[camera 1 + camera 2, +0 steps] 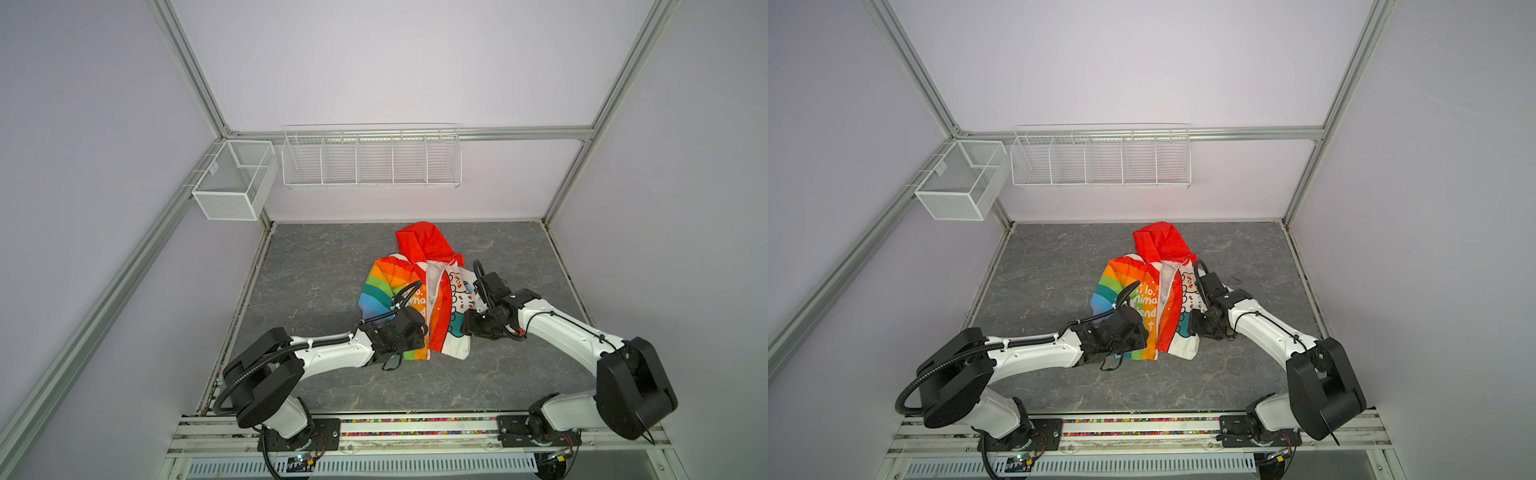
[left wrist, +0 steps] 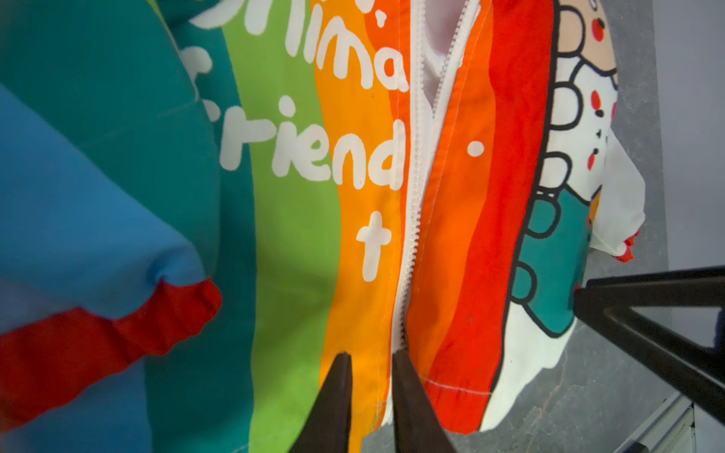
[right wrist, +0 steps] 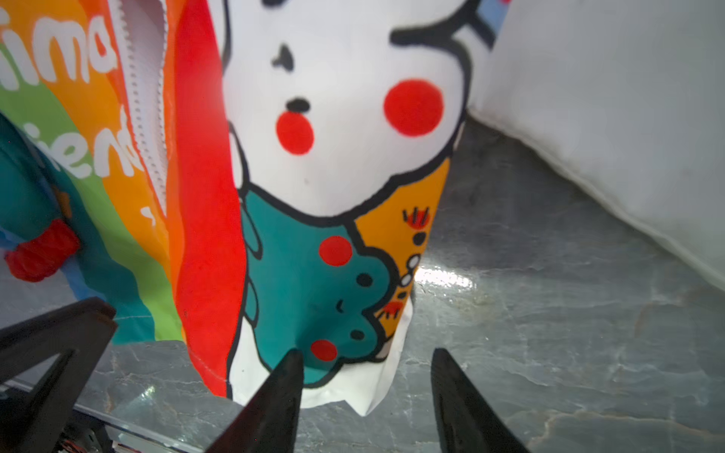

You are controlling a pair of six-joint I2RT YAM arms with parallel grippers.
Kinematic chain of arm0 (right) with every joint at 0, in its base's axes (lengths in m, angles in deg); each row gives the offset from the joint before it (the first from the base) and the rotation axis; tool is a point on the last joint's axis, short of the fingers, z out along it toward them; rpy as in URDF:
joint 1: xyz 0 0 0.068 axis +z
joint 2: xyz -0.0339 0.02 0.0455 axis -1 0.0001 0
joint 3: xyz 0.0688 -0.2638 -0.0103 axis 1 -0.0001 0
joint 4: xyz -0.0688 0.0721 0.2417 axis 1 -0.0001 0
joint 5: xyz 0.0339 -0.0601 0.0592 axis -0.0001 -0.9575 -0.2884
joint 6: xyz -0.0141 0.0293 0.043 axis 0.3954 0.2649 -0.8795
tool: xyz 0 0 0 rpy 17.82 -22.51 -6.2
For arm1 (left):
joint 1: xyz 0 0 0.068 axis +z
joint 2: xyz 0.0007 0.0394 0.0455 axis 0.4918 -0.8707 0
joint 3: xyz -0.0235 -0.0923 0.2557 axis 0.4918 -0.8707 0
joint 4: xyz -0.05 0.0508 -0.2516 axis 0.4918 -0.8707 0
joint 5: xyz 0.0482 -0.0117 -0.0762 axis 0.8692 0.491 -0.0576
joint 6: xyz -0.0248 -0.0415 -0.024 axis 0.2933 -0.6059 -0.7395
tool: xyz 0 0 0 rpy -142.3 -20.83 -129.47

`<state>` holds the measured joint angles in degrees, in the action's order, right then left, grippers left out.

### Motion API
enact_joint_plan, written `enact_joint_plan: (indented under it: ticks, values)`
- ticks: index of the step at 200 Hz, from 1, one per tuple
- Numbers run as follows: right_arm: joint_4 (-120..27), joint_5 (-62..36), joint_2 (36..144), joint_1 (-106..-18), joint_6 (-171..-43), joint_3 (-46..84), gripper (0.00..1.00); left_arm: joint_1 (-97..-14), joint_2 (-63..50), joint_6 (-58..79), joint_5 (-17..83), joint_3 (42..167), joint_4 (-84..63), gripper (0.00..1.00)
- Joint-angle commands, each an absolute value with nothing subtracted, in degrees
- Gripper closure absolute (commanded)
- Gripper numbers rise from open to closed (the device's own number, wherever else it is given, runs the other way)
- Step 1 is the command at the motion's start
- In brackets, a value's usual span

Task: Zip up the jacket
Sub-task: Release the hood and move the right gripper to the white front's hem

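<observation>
Left jaws closing above jacket [image 2: 294, 235] hem; right jaws straddle its corner.

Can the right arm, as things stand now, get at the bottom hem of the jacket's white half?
Probably yes. The right pincer hangs open at that hem of the jacket, with only table beside it; the left pincer is over at the rainbow half, out of the way.

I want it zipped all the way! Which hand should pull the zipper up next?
Probably the right hand: it is open and free at the jacket's white corner. The left hand seems about to pinch the hem beside the zipper's bottom, to hold it steady.
</observation>
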<state>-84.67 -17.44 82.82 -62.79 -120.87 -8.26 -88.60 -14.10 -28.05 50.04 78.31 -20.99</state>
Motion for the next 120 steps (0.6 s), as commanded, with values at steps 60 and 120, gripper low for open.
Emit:
enact_joint_plan:
  ticks: [60, 120]
  values:
    - [-81.24, -17.91, 85.05, -60.91, -122.81, -10.64, 0.74, -85.53, -18.5, -29.75, 47.84, 77.05, -17.63, 0.84]
    - [-83.7, -21.16, 82.88, -65.45, -120.42, -10.45, 0.93, -83.27, -19.37, -31.26, 46.25, 73.78, -15.64, 0.87]
